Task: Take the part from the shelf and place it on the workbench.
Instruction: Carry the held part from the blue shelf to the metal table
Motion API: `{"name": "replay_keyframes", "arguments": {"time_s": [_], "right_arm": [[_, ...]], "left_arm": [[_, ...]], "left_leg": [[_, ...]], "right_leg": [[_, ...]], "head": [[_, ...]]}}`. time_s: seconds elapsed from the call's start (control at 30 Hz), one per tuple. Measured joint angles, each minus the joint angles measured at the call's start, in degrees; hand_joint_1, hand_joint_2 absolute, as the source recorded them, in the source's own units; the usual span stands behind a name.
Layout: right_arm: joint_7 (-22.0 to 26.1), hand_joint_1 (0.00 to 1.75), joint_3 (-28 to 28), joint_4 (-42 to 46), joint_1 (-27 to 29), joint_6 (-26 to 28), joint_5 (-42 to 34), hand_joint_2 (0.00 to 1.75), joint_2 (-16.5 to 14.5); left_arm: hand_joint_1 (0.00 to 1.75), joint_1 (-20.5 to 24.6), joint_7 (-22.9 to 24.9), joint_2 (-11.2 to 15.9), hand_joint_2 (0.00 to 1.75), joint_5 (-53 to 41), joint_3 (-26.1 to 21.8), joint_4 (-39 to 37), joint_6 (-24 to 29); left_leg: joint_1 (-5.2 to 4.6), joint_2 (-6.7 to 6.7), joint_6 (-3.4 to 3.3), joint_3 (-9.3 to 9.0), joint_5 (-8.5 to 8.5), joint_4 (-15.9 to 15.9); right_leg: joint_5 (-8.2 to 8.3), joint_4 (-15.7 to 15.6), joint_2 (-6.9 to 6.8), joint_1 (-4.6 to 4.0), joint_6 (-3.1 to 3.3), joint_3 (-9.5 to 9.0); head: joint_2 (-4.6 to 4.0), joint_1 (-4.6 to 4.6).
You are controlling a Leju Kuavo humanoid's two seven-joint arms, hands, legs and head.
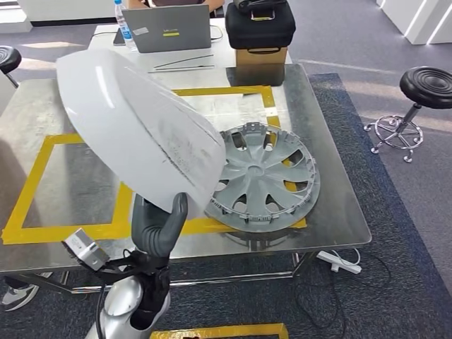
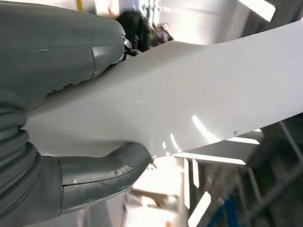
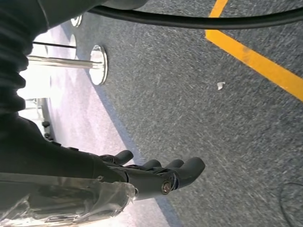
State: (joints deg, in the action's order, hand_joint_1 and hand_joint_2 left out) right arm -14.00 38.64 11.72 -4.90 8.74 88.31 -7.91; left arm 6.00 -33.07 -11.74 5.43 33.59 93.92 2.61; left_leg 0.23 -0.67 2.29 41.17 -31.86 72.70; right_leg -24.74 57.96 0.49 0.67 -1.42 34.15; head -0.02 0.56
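Left hand [image 1: 155, 229] raised, thumb and fingers clamped on white part [image 1: 133, 123]; right hand [image 3: 157, 175] hanging, fingers loosely extended, holding nothing

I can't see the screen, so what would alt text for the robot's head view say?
The robot's left hand holds a large white curved panel above a metal workbench marked with yellow tape. A grey wheel cover lies on the bench beside the panel, with a laptop and a black bag at the far end, and a stool to the right.
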Motion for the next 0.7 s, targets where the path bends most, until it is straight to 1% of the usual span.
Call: {"name": "replay_keyframes", "arguments": {"time_s": [0.03,0.07,0.1,0.13,0.17,0.2,0.27,0.3,0.33,0.37,0.4,0.43,0.47,0.5,0.53,0.57,0.6,0.63,0.67,0.7], "right_arm": [[-0.1,0.00,-0.1,0.0,-0.1,-0.2,0.1,1.75,0.0],[-0.3,0.00,-0.2,0.0,-0.3,-0.3,0.3,1.75,0.0],[-0.4,0.00,-0.3,0.0,-0.5,-0.5,0.4,1.75,-0.1],[-0.4,0.00,-0.3,0.0,-0.7,-0.6,0.4,1.75,-0.1],[-0.5,0.00,-0.4,0.0,-0.9,-0.7,0.4,1.75,-0.1],[-0.6,0.00,-0.4,0.0,-1.0,-0.8,0.4,1.75,-0.1],[-0.6,0.00,-0.4,0.0,-1.1,-0.9,0.4,1.75,-0.1],[-0.7,0.00,-0.5,0.0,-1.1,-0.9,0.4,1.75,-0.1],[-0.7,0.00,-0.5,0.0,-1.1,-0.9,0.4,1.75,-0.1],[-0.7,0.00,-0.5,0.0,-1.1,-0.9,0.4,1.75,-0.1],[-0.7,0.00,-0.5,0.0,-1.1,-0.9,0.4,1.75,-0.1],[-0.7,0.00,-0.5,0.0,-1.1,-0.9,0.4,1.75,-0.1],[-0.7,0.00,-0.5,0.0,-1.1,-1.0,0.4,1.75,-0.1],[-0.7,0.00,-0.6,0.0,-1.1,-1.1,0.4,1.75,-0.1],[-0.7,0.00,-0.6,0.0,-1.2,-1.2,0.5,1.75,-0.1],[-0.8,0.00,-0.7,0.0,-1.3,-1.4,0.5,1.75,-0.1],[-0.8,0.00,-0.8,0.0,-1.6,-1.6,0.6,1.75,-0.1],[-0.9,0.00,-0.8,0.0,-1.9,-1.8,0.6,1.75,-0.1],[-1.0,0.00,-0.9,0.0,-2.2,-1.9,0.6,1.75,-0.2],[-1.2,0.00,-1.0,0.0,-2.4,-2.1,0.6,1.75,-0.2]], "left_arm": [[1.69,0.9,0.6,-0.1,1.75,-1.3,-0.1,-1.2,1.3],[1.69,2.0,1.1,-0.4,1.75,-2.6,-0.1,-2.6,2.5],[1.69,3.2,1.4,-0.6,1.75,-3.5,-0.2,-3.8,3.3],[1.69,4.1,1.6,-0.8,1.75,-4.2,-0.3,-5.0,3.9],[1.69,4.9,1.7,-1.0,1.75,-4.5,-0.3,-5.9,4.2],[1.69,5.4,1.7,-1.2,1.75,-4.7,-0.4,-6.8,4.4],[1.69,6.0,1.7,-1.4,1.75,-4.8,-0.5,-8.0,4.6],[1.69,6.2,1.7,-1.5,1.75,-4.8,-0.6,-8.5,4.7],[1.69,6.4,1.8,-1.7,1.75,-5.1,-0.7,-8.9,4.8],[1.69,6.6,2.0,-1.9,1.75,-5.6,-0.8,-9.4,5.2],[1.69,6.9,2.3,-2.0,1.75,-6.3,-0.9,-9.8,5.7],[1.69,7.2,2.7,-2.1,1.75,-7.1,-0.9,-10.4,6.3],[1.69,7.4,3.2,-2.1,1.75,-8.0,-1.0,-11.0,6.9],[1.69,7.9,3.7,-2.1,1.75,-8.8,-1.0,-11.8,7.3],[1.69,8.5,4.4,-2.1,1.75,-9.8,-1.1,-12.6,7.9],[1.69,9.5,5.2,-2.1,1.75,-11.1,-1.1,-13.8,8.6],[1.69,10.7,6.0,-2.1,1.75,-12.4,-1.1,-15.1,9.4],[1.69,12.0,6.7,-2.1,1.75,-13.6,-1.1,-16.7,10.3],[1.69,13.3,7.3,-2.2,1.75,-14.6,-1.2,-18.4,11.1],[1.69,14.4,7.7,-2.2,1.75,-15.2,-1.3,-20.1,11.6]], "left_leg": [[0.06,0.02,0.00,-0.97,1.89,-2.3],[0.15,0.08,0.01,-2.68,4.05,-5.9],[0.23,0.12,-0.01,-4.54,5.60,-9.8],[0.28,0.09,-0.23,-5.91,6.55,-12.7],[0.28,0.05,-0.54,-6.65,6.80,-14.3],[0.20,-0.03,-0.96,-6.82,6.64,-14.8],[0.19,-0.07,-1.86,-6.74,6.73,-14.8],[0.24,-0.05,-2.27,-6.80,6.79,-14.9],[0.31,-0.03,-2.63,-6.85,6.85,-14.9],[0.32,-0.01,-2.86,-6.89,6.84,-14.9],[0.28,-0.01,-3.03,-6.90,6.80,-14.9],[0.24,-0.01,-3.09,-6.90,6.77,-14.9],[0.20,-0.02,-3.14,-6.93,6.74,-14.9],[0.19,-0.05,-3.15,-6.97,6.71,-14.9],[0.19,-0.08,-3.12,-7.06,6.67,-14.9],[0.20,-0.13,-3.04,-7.18,6.60,-14.9],[0.12,-0.18,-2.86,-7.26,6.52,-14.9],[0.01,-0.22,-2.61,-7.24,6.47,-14.8],[-0.10,-0.24,-2.30,-7.19,6.49,-14.8],[-0.17,-0.25,-1.97,-7.12,6.58,-14.9]], "right_leg": [[-0.01,0.0,0.01,0.03,-0.06,-0.04],[-0.03,0.0,0.03,0.04,-0.21,-0.08],[-0.10,0.2,0.08,-0.07,-0.46,-0.02],[-0.15,0.3,0.14,-0.18,-0.76,0.08],[-0.18,0.4,0.19,-0.30,-1.08,0.18],[-0.17,0.4,0.23,-0.35,-1.37,0.26],[-0.27,0.4,0.20,-0.18,-1.90,0.29],[-0.91,1.3,0.13,-0.12,-2.17,0.69],[-2.16,3.5,0.06,-0.09,-2.41,1.65],[-3.89,6.8,-0.01,-0.09,-2.58,3.19],[-5.79,10.8,-0.04,-0.10,-2.68,5.08],[-7.24,14.5,-0.04,-0.10,-2.72,6.93],[-7.71,16.8,-0.04,-0.10,-2.71,8.11],[-7.04,16.8,-0.04,-0.10,-2.65,8.29],[-5.39,14.6,-0.04,-0.09,-2.55,7.38],[-3.13,10.7,-0.06,-0.08,-2.46,5.56],[-1.45,6.6,-0.06,-0.09,-2.38,3.57],[-0.35,3.4,-0.03,-0.11,-2.23,2.03],[0.14,1.5,0.02,-0.15,-2.07,1.11],[0.03,0.9,0.11,-0.24,-1.86,0.88]], "head": [[0.00,0.01],[0.00,0.01],[0.00,-0.05],[0.01,-0.06],[0.01,-0.09],[0.01,-0.10],[0.00,-0.07],[0.00,0.09],[0.00,0.27],[0.00,0.46],[0.00,0.64],[0.00,0.68],[0.00,0.69],[0.00,0.71],[0.00,0.72],[0.00,0.73],[0.00,0.76],[0.00,0.74],[0.00,0.72],[0.00,0.69]]}}
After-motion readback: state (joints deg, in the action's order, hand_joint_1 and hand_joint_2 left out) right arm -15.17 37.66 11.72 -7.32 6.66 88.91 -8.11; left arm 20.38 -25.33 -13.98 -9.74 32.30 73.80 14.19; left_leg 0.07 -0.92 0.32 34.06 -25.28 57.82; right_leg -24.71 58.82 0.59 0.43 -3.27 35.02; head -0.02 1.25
